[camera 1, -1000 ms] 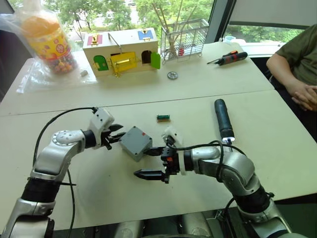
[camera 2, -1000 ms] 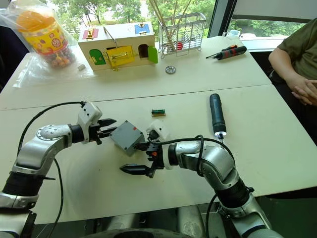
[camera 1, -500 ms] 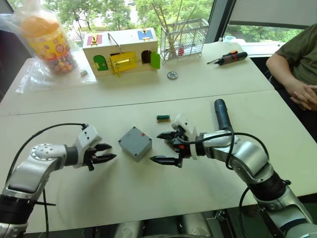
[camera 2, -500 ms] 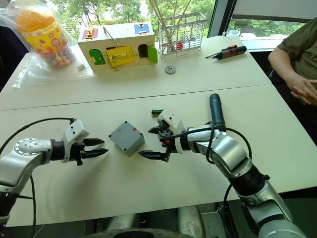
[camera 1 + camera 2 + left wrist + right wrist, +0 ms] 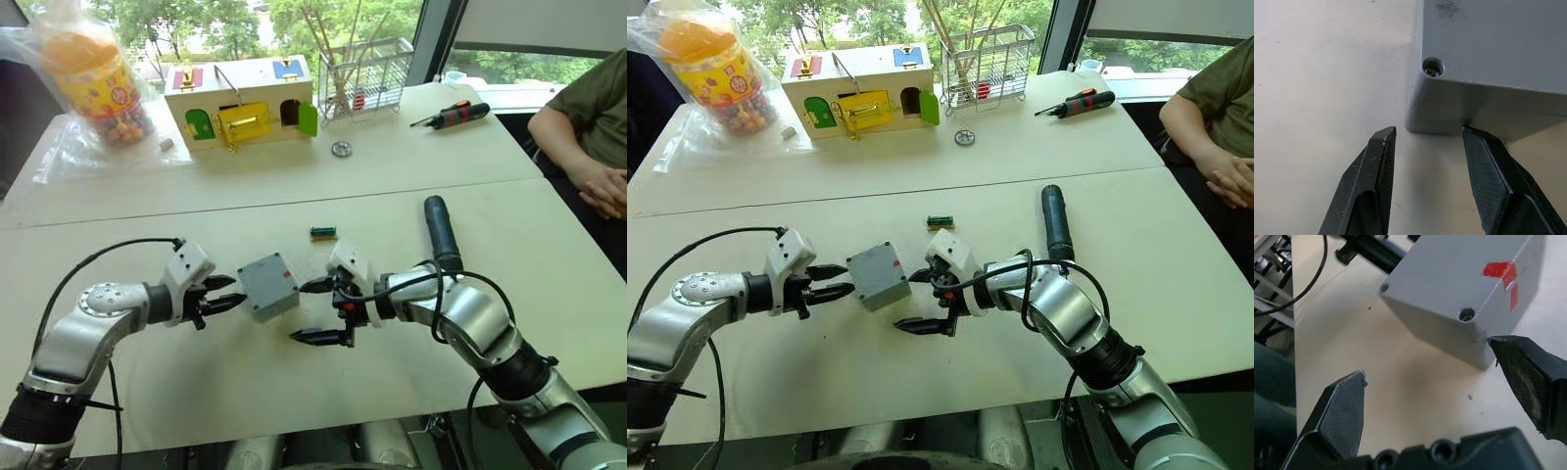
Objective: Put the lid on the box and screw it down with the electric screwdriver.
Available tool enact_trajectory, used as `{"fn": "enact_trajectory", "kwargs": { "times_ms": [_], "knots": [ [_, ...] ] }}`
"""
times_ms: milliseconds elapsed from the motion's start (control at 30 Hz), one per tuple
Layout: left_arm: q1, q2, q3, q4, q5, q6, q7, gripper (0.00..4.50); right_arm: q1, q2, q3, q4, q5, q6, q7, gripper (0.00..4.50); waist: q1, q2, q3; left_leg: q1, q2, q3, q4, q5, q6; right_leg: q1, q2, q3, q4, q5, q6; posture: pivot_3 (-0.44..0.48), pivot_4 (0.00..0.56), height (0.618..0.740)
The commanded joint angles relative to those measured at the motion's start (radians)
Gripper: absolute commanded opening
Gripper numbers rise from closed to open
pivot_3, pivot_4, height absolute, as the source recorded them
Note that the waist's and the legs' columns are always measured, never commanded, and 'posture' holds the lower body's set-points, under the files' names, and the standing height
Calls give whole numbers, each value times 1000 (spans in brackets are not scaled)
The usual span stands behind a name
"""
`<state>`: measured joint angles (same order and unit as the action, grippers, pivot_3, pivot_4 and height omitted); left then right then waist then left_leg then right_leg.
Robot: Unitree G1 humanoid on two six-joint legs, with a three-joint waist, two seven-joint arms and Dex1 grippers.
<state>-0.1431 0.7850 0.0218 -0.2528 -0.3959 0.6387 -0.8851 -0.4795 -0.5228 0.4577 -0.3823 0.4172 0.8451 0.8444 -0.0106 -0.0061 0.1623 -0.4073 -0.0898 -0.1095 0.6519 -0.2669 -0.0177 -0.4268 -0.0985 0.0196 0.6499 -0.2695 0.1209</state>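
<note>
While the box sits w/ lid on, left gripper & right gripper wait wide apart beside it.

box matt grey plastic, faintly grainy; table smooth matt cream laminate; finger pads textured black rubber.

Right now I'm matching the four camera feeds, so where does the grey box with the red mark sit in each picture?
Left eye view: grey box at centre, between the left end effector and right end effector.
Right eye view: just left of centre, between both end effectors.
Left wrist view: upper right, a corner with a screw hole.
Right wrist view: upper middle to right.
Shared landmark: the red mark on the box top, seen in both eye views and the right wrist view.
</note>
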Motion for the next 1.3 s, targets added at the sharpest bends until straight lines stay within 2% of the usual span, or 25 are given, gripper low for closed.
{"fn": "enact_trajectory", "kwargs": {
  "times_ms": [33,100,267,367,567,800,900,1133,1300],
  "knots": [
    [-44,-10,-5,19,22,-45,2,2151,8,22,-8,-62,26,10,1,4460,0,0,0,0,0,0,0,0,0,0,0,0,0,0,0,0,150,740],
    [-63,-15,-11,38,30,-57,-3,2151,14,17,-27,-78,20,16,-13,4460,-1,0,0,0,0,0,0,0,0,0,0,0,0,0,0,0,150,740],
    [-71,63,2,57,12,-57,-105,2151,-24,-65,-94,-68,-30,-15,-16,4460,-1,0,0,0,0,0,0,0,0,0,0,0,0,0,0,0,150,740],
    [-110,120,52,64,-35,-12,-157,2151,-74,-69,-216,-25,42,-7,11,4460,-2,0,0,0,0,0,0,0,0,0,0,0,0,0,0,0,150,740],
    [-189,69,97,-54,-179,109,-120,2151,-147,29,-261,291,-16,-202,25,4460,-3,-1,0,0,0,0,0,-1,2,0,0,-1,0,0,0,0,150,740],
    [-188,35,62,-130,-191,145,-64,2151,-275,127,-218,654,-152,-467,70,4460,-14,-1,0,0,0,2,0,0,-1,-1,2,0,1,0,0,0,150,740],
    [-176,39,66,-144,-198,150,-52,2151,-314,157,-217,757,-190,-535,75,4460,-13,-1,0,0,1,2,-1,1,-1,-2,2,0,1,0,0,0,150,740],
    [-143,32,92,-154,-189,142,-1,2151,-370,216,-209,936,-270,-637,80,1884,-10,0,0,0,0,2,0,1,-1,-2,2,0,1,0,0,0,150,740],
    [-123,35,101,-151,-187,132,18,2151,-397,238,-218,1012,-301,-673,79,1884,-12,0,0,0,0,1,0,1,-2,-2,2,0,1,0,0,0,150,740]
  ]
}}
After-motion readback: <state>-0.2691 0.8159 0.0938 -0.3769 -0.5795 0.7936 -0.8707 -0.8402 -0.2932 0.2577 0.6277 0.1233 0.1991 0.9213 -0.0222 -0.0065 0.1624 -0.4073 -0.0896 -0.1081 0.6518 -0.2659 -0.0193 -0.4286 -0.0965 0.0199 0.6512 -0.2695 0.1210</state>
